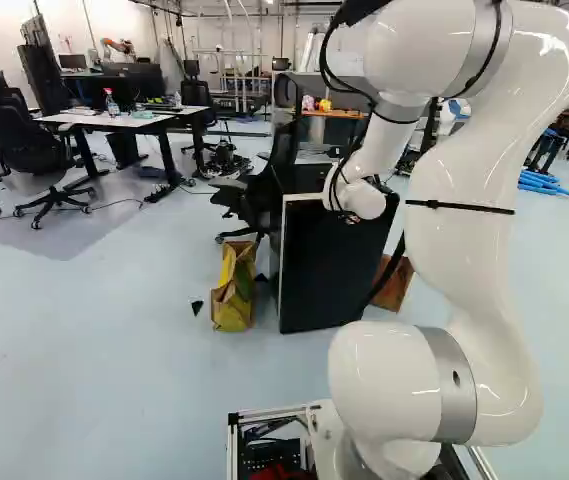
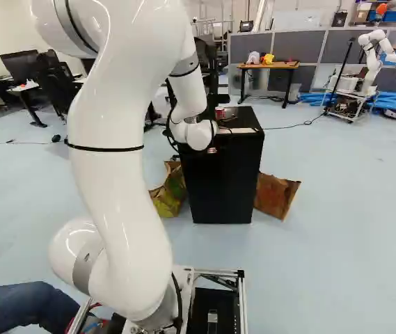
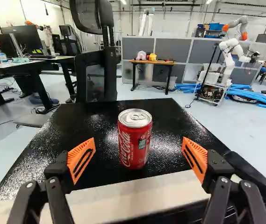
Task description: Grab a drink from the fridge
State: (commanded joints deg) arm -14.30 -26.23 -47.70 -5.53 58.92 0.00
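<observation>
The jaws stand wide apart at the near edge of the fridge [image 2: 222, 184], their orange pads [image 3: 82, 156] facing each other. Ahead of that gap, a red soda can [image 3: 135, 142] stands upright on the fridge's glossy black top, which has a pale strip [image 3: 123, 198] along its near edge. Paper bags [image 1: 233, 300] flank the fridge on the pale floor [image 2: 337, 229]. Beyond it are a black office chair [image 3: 97, 65], a wood-topped table [image 3: 151, 61] and a white robot [image 3: 228, 58].
</observation>
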